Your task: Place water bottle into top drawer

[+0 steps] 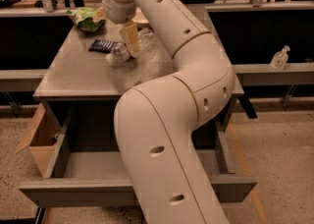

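Note:
The water bottle [119,54] lies on its side on the grey table [73,75], clear and crinkled, with its cap end toward the front left. My gripper [130,40] hangs down from the wrist right over the bottle's right part, at or just above it. The top drawer [73,191] stands pulled out below the table, wide and grey. My arm crosses in front of its middle and hides part of the inside.
A green bag [86,19] and a dark blue packet [102,45] lie on the table behind and left of the bottle. A pale bowl [141,19] sits behind the gripper. A tan cardboard box [37,137] stands left of the drawer. A small pump bottle [279,58] stands on the right ledge.

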Motion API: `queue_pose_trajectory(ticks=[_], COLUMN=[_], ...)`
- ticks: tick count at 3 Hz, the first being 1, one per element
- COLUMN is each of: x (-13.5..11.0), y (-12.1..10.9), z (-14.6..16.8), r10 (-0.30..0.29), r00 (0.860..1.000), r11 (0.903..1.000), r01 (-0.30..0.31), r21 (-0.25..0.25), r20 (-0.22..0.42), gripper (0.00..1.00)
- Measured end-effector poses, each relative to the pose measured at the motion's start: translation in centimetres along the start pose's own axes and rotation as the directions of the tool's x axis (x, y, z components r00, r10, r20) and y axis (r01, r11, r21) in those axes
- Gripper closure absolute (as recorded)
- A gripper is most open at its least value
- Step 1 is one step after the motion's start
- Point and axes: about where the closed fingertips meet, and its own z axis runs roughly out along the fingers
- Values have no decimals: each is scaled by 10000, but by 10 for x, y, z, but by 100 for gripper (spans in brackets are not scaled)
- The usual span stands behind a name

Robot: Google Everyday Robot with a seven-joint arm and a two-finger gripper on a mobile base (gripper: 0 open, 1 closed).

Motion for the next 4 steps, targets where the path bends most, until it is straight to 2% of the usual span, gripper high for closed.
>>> queue_pose_trajectory(ticks=[1,3,4], x=[7,23,26], y=[5,27,34], z=[12,30,34], r10=[326,1059,1195], r00=[9993,9942,9928], r11=[9989,9902,9874], r01=[-331,-1069,-1200], r21=[-334,-894,-1036], r20=[-165,-162,-104], gripper=[0,1,23])
